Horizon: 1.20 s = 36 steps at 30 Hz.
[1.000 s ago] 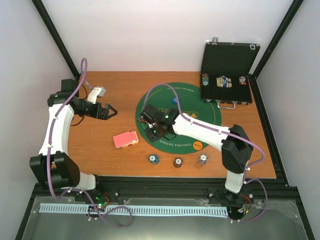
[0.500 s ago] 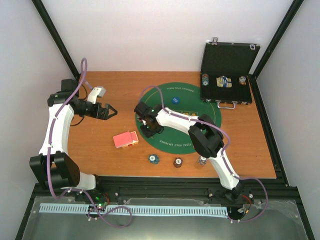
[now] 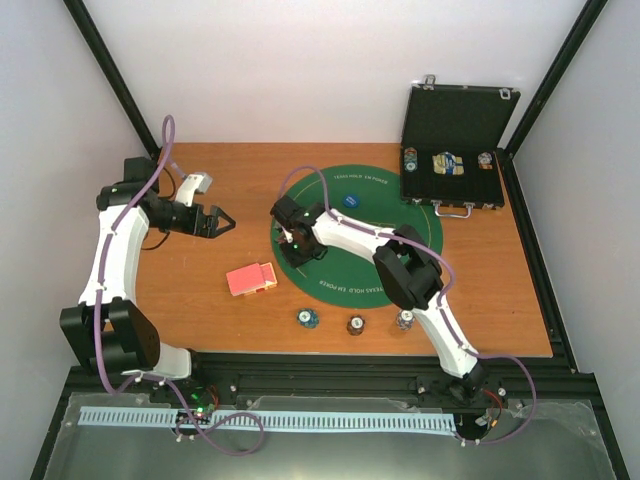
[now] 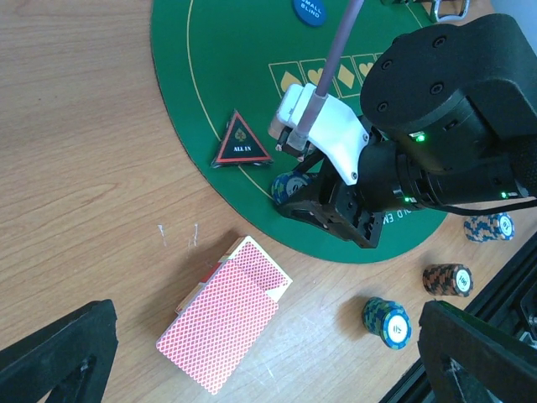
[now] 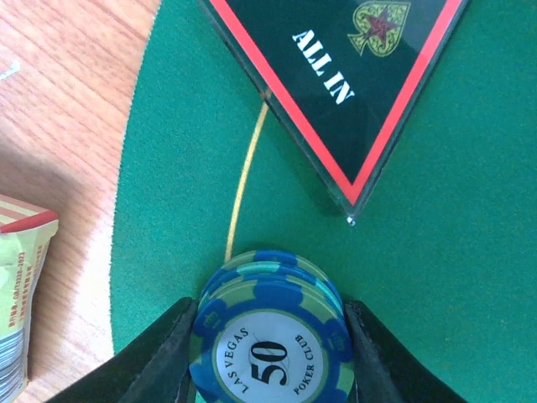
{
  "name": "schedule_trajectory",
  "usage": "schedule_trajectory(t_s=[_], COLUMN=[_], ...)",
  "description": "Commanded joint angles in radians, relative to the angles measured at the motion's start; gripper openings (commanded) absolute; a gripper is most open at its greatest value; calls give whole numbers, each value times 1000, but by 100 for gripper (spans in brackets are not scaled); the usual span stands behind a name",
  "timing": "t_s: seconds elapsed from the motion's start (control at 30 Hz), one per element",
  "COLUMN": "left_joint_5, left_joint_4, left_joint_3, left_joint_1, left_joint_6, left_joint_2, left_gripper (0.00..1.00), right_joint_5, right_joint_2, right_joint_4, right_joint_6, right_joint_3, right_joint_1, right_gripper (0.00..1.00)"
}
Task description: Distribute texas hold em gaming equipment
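Blue "50" poker chip stack [image 5: 268,294], clamped in right gripper [image 5: 268,361], just carried to green mat [image 5: 470,277] left rim beside ALL IN triangle [image 5: 336,84]; release likely next. Left gripper [image 3: 222,222] wide, unmoved.

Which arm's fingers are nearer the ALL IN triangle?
Right. The right fingers clamp a blue chip stack just beside the triangle on the green mat; the left fingers stand open over the table, off the mat.

R arm [image 3: 355,235] across green mat [image 3: 425,228], R gripper [image 3: 300,252] at its left part. L gripper [image 3: 222,226], jaws wide, over wood table [image 3: 230,170]. Red card deck [image 3: 251,279], 3 chip stacks [image 3: 355,325] near front.
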Motion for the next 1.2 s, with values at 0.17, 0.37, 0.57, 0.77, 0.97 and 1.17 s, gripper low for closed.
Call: schedule_trajectory(t_s=[0.17,0.37,0.57,0.77,0.97,1.17], left_joint_5=[21,30,27,24,29,38], left_joint_4=[4,5,-1,-4,-7,-10], left_joint_3=[49,48,47,42,47,47], left_joint_1=[4,5,5,4,4,4], left_joint_6=[-17,-23,-21,-21,-19,-14], left_joint_2=[4,6,2,-7,-9,-15], left_gripper=[100,100,100,100,100,100], right_joint_5=[-19,-7,26,69,114,132], right_joint_2=[62,54,-22,-156,-394,-491], right_joint_4=[22,10,-2,-49,8,28], right_joint_6=[-4,-4,-15,-8,42,140], right_joint_3=[35,30,20,5,-276,-447], right_joint_1=[-36,-37,-37,-28,96,261], right_gripper=[17,49,68,71,82,91])
